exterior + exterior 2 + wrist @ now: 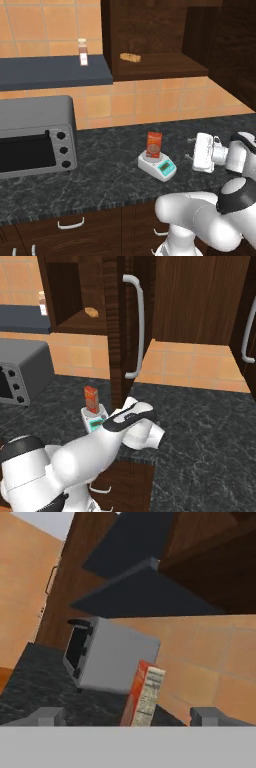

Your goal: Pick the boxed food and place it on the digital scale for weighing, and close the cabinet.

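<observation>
A kitchen: dark stone counter (100, 165), toaster oven (35, 135), tiled orange wall (150, 102), wooden cabinet (190, 296) and digital scale (158, 165).

Dark grainy wood cabinet (112, 316), speckled stone-look counter (100, 165), matt printed-card boxed food (154, 145).

We cannot read the digital scale's (158, 165) small display, and in the right base view the arm covers a small part of it. The boxed food (143, 694), between the jaws in the hand view, is cut off below. The gripper's (191, 149) finger spacing is wide.
</observation>
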Controlling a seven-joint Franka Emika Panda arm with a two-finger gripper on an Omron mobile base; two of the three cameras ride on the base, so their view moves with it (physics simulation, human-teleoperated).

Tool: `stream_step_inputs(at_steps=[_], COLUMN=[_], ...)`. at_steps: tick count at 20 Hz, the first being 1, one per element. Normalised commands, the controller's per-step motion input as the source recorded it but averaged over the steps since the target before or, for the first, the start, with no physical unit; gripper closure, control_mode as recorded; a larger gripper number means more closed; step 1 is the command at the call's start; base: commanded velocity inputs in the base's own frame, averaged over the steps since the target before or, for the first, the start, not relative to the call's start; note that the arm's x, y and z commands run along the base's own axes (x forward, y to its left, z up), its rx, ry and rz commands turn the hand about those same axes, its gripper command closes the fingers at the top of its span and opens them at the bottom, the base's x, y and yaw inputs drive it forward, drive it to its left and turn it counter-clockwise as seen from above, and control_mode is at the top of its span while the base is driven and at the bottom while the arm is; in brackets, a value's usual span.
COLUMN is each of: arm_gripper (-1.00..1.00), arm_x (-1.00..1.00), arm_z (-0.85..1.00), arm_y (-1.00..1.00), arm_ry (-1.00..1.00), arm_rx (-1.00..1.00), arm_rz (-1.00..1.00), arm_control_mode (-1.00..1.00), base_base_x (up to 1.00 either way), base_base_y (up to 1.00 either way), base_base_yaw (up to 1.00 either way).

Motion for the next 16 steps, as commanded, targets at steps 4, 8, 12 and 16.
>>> stream_step_inputs(at_steps=[4, 8, 12, 16], arm_gripper=[-1.00, -1.00, -1.00, -1.00], arm_x=[-0.57, -0.47, -0.32, -0.14], arm_z=[0.09, 0.44, 0.47, 0.36], arm_y=[-0.51, -0.73, -0.75, -0.64], arm_ry=[-0.23, -0.16, -0.11, -0.15], arm_rx=[0.10, 0.07, 0.00, -0.09], arm_rz=[-0.03, -0.07, -0.09, -0.18], arm_control_mode=[-1.00, -1.00, -1.00, -1.00], base_base_x=[0.00, 0.00, 0.00, 0.00], base_base_y=[0.00, 0.00, 0.00, 0.00], base_base_yaw=[0.00, 0.00, 0.00, 0.00])
